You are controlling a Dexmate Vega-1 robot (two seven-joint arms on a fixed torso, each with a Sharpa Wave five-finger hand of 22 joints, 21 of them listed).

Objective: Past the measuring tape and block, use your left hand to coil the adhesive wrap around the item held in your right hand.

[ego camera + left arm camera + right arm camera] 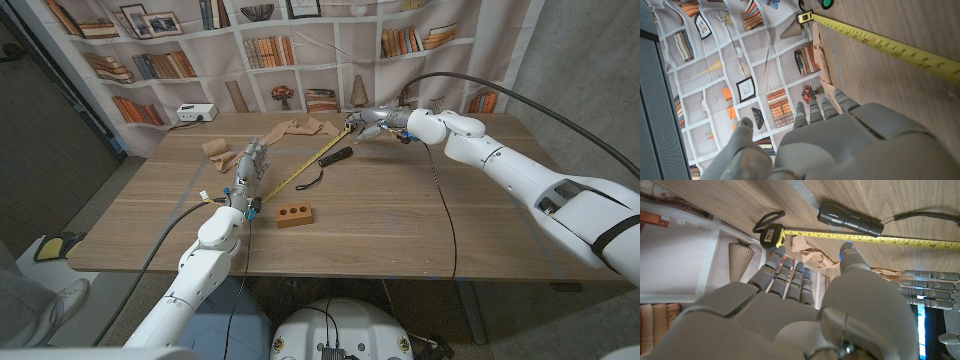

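- Left hand [250, 168] upright above table, fingers straight and together, holding nothing.
- Right hand [378, 122] fingers spread, empty, over tape case [772, 235].
- Adhesive wrap [290, 130] lies beyond measuring tape [305, 168]; block [295, 214] nearer.

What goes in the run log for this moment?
left robot hand: open, empty | right robot hand: open, empty | adhesive wrap: untouched on table | tape measure: extended

Left hand [250, 165] upright beside measuring tape [312, 162]; block [295, 214] near
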